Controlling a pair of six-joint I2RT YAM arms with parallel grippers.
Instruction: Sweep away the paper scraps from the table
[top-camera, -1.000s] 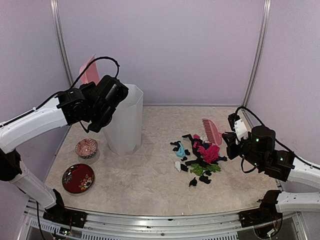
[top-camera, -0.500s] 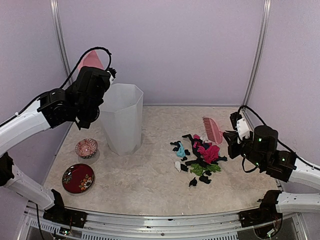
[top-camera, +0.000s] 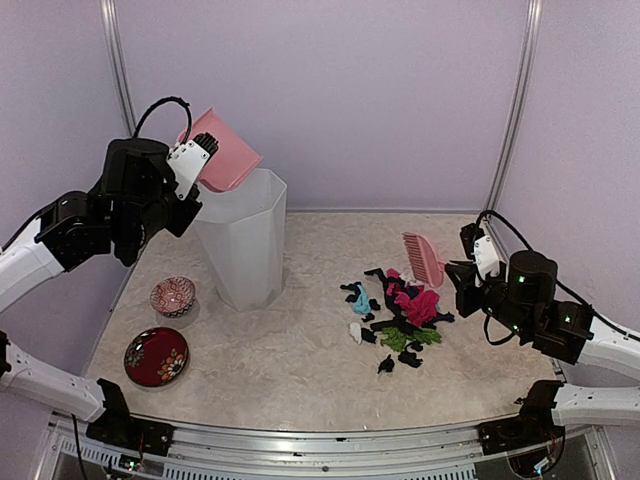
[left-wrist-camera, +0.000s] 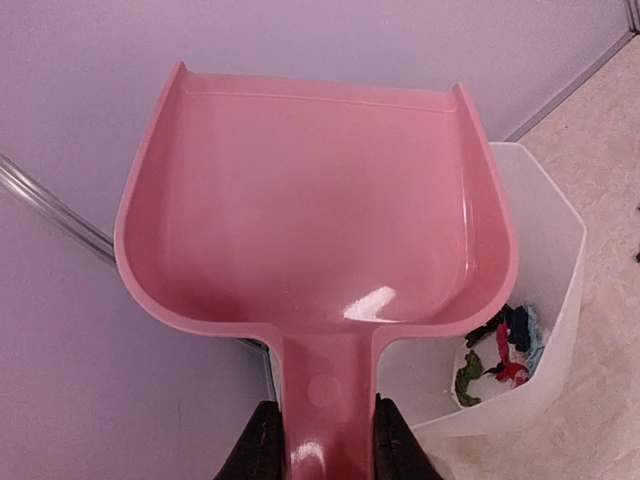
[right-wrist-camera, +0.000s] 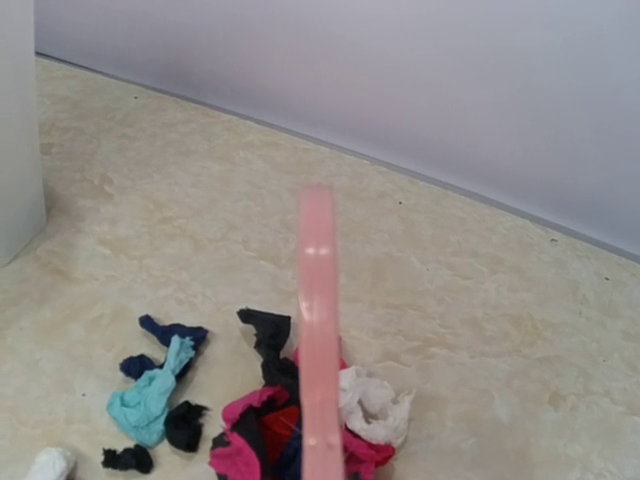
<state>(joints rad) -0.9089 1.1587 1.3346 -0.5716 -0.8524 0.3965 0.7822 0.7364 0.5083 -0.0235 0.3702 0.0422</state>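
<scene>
The paper scraps (top-camera: 400, 315) lie in a loose pile of black, magenta, green, teal and white bits right of centre on the table (top-camera: 300, 360). My left gripper (top-camera: 193, 158) is shut on the handle of the pink dustpan (top-camera: 222, 152) and holds it in the air at the white bin's rim. In the left wrist view the dustpan (left-wrist-camera: 320, 200) is empty, my gripper (left-wrist-camera: 322, 440) clamps its handle, and several scraps (left-wrist-camera: 500, 345) lie in the bin. My right gripper (top-camera: 462, 272) holds the pink brush (top-camera: 424, 260) just behind the pile. In the right wrist view the brush (right-wrist-camera: 318, 330) stands edge-on over the scraps (right-wrist-camera: 260, 420).
A tall white bin (top-camera: 245, 240) stands at the back left. A small red patterned bowl (top-camera: 173, 296) and a red plate (top-camera: 156, 356) sit near the left edge. Lilac walls and metal posts close in the table.
My left arm has turned the dustpan, so its open face now shows above the bin's rim. The right arm and the brush have barely moved.
</scene>
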